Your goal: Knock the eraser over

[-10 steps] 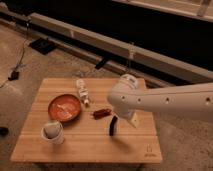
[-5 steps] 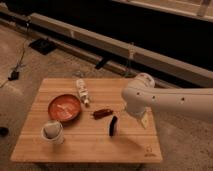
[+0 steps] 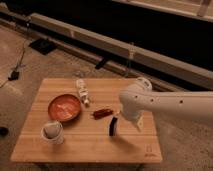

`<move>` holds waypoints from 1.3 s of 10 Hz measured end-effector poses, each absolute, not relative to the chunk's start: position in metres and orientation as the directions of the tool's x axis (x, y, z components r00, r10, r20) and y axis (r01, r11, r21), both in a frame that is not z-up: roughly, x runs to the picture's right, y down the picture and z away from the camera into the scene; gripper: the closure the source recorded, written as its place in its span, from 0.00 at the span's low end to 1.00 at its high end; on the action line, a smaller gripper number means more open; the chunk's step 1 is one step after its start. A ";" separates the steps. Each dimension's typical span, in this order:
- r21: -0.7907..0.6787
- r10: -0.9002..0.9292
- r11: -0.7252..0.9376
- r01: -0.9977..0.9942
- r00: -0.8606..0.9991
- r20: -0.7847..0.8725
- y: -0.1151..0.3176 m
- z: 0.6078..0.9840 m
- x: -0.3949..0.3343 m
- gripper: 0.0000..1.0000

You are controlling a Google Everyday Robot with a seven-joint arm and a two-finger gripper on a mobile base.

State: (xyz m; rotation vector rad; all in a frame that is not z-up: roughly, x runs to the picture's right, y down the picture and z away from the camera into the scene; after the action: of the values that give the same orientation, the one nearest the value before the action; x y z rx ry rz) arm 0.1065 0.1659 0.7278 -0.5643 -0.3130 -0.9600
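The eraser [image 3: 113, 126] sits near the middle of the table [image 3: 145, 150], toward its front edge. It is a narrow black block with a pale edge, and I judge it to be standing on end, its long axis running upward and tipped a little to the picture's right. My hand [image 3: 138, 121] hangs just beside it on that right side, well above the wood and apparently not touching (open or closed, I cannot tell). The push I need therefore goes sideways toward the picture's left, high on the block. A reddish-brown oblong thing [image 3: 102, 113] lies just behind the eraser, with a glossy red bowl [image 3: 64, 107] further left. The tabletop is smooth pale wood, so the block should topple rather than slide.
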 end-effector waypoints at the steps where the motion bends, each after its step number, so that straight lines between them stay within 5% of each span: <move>1: -0.307 -0.687 0.434 0.847 0.531 0.495 0.167 0.730 0.102 0.20; 13: -0.167 -0.744 0.341 0.925 0.374 0.553 0.178 0.724 0.049 0.20</move>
State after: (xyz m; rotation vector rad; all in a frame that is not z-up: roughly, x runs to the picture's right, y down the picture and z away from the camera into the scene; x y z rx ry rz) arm 0.0494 0.1779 0.7238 -0.5010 -0.4169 -1.1271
